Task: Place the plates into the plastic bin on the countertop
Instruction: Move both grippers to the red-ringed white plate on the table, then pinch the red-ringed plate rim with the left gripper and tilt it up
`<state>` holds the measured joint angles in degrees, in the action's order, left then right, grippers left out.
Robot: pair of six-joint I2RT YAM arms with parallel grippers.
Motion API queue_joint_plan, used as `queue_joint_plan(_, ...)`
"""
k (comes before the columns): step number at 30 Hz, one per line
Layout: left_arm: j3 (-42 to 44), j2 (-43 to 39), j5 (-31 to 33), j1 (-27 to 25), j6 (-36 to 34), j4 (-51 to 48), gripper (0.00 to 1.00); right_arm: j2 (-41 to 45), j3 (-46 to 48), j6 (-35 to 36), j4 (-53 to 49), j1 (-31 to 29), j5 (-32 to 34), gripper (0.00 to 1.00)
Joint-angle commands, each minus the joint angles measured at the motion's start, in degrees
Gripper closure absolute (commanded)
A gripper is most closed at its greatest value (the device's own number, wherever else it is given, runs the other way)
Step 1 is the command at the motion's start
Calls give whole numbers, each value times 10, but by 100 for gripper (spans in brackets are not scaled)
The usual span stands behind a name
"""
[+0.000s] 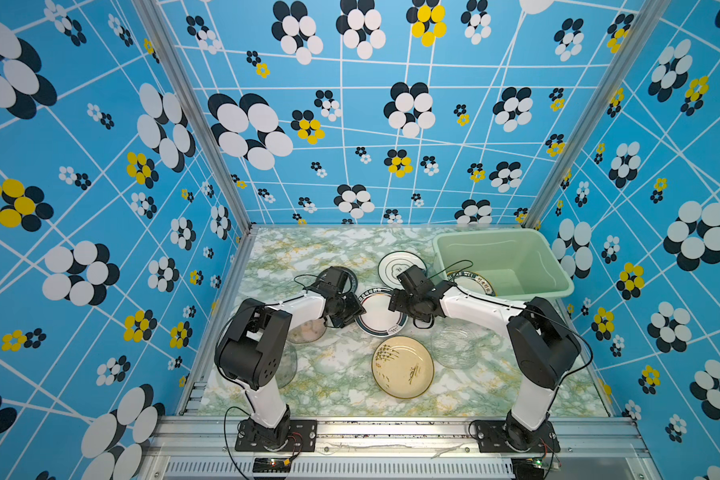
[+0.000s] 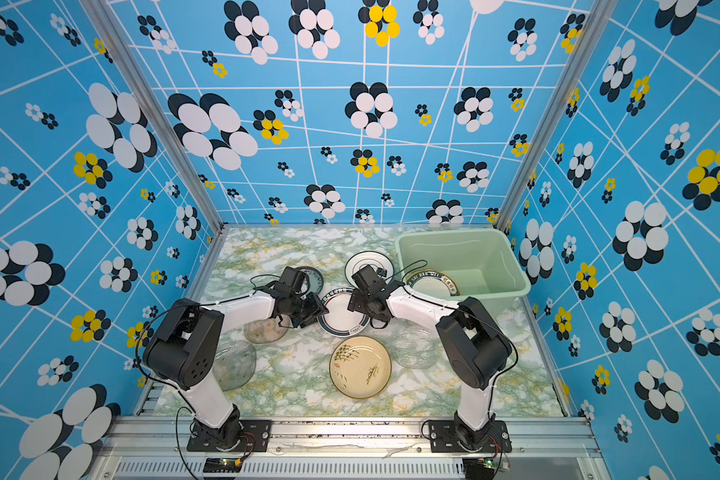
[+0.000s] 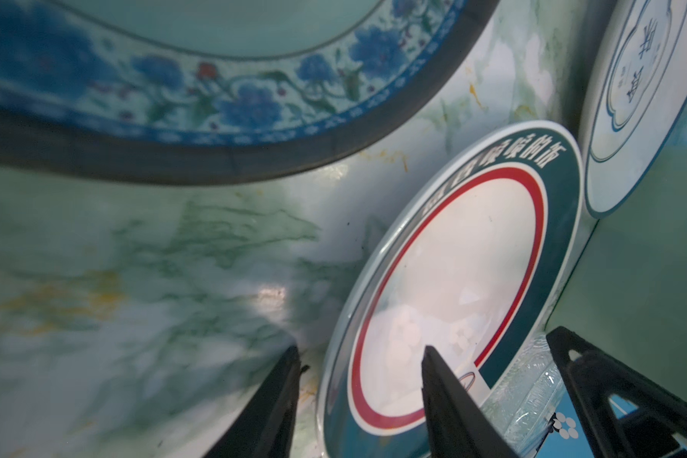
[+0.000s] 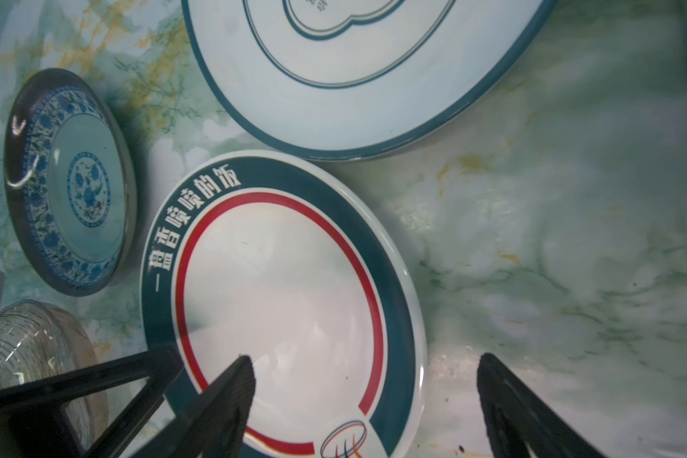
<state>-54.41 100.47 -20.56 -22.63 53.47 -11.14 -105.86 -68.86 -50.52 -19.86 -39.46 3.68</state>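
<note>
The green-rimmed, red-ringed plate lies flat on the bench between both arms, left of the plastic bin (which already holds one lettered plate). The left gripper has its jaws part spread astride the plate's rim, one tip over the bench and one over the white well. The right gripper straddles the opposite rim, jaws wide, and sits nearer the bin. I cannot tell whether either jaw touches the rim. The clear glass plate barely shows.

Bin: far right corner of countertop, inner plate in it. Left of bin, back to front: rear plate, middle plate, front plate.
</note>
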Motion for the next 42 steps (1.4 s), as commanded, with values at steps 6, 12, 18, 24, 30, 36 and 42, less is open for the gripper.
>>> queue_joint_plan(6, -5, 13, -5, -4, -3, -2, 69, -46, -4, 3, 33, 0, -66, 12)
queue_joint_plan(12, -3, 10, -8, -4, -1, -9, 81, -47, 5, 1, 65, 0, -99, 16)
queue_joint_plan(18, 2, 2, -11, -4, 3, -18, 84, -29, 24, 3, 95, 0, -131, 21)
queue_joint_plan(24, 14, -19, -13, -3, 7, -24, 86, 3, 46, 1, 145, 1, -144, 26)
queue_joint_plan(30, 26, -42, -23, 1, 8, -32, 86, 28, 49, -4, 172, 0, -161, 34)
queue_joint_plan(36, 41, -67, -28, 5, 14, -38, 86, 50, 50, -20, 204, 1, -162, 41)
queue_joint_plan(42, 73, -91, -46, 8, 43, -10, 86, 53, 55, -43, 245, 0, -170, 48)
